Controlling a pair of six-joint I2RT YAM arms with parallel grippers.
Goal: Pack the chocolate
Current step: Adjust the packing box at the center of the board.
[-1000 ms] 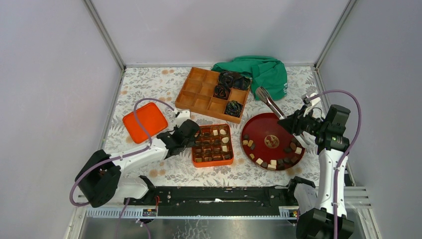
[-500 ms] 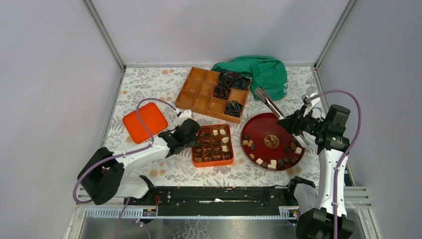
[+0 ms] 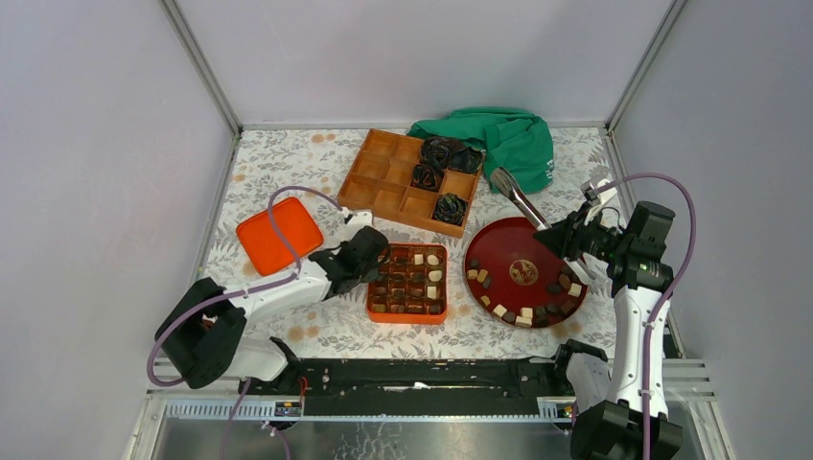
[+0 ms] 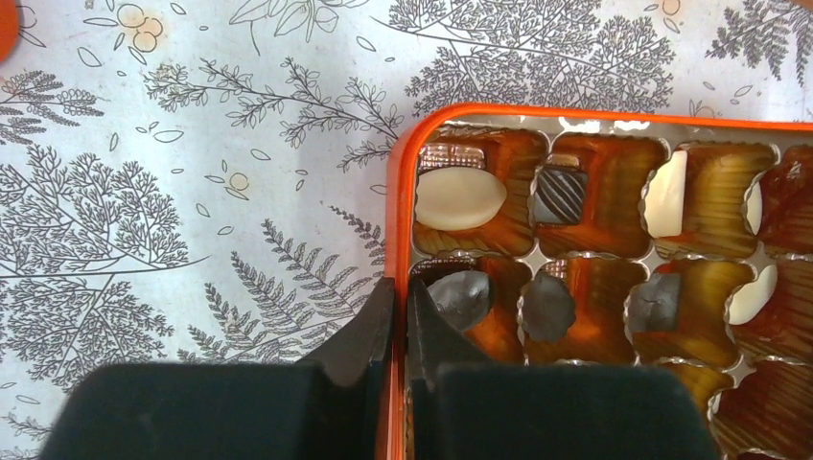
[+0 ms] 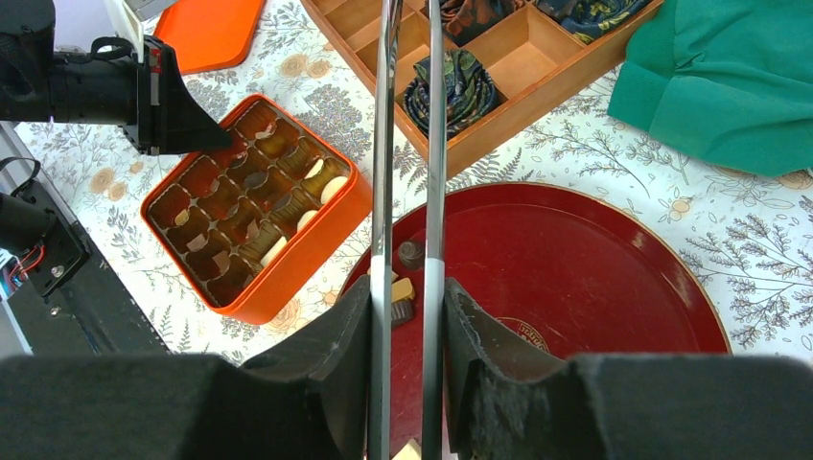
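Note:
The orange chocolate box [image 3: 370, 287] sits at table centre, its cells holding dark, tan and white chocolate pieces [image 3: 410, 278]. My left gripper [image 3: 376, 259] is shut on the box's left wall [image 4: 389, 240], one finger outside, one inside beside a dark piece [image 4: 461, 297]. The red plate [image 3: 522, 244] to the right holds several more chocolates [image 3: 522, 314] along its near rim. My right gripper [image 3: 575, 251] is shut on metal tongs [image 3: 516, 196], held above the plate; the tong arms [image 5: 433, 144] stand slightly apart, tips out of the right wrist view.
A wooden divided tray [image 3: 383, 177] at the back holds black crinkled bundles [image 3: 439, 163]. A green cloth [image 3: 508, 139] lies behind the plate. An orange lid [image 3: 278, 233] lies to the left of the box. Enclosure walls stand on three sides.
The left arm has shifted a little to the right and the box has slid and turned slightly toward the near edge with it. The right arm and tongs have not moved.

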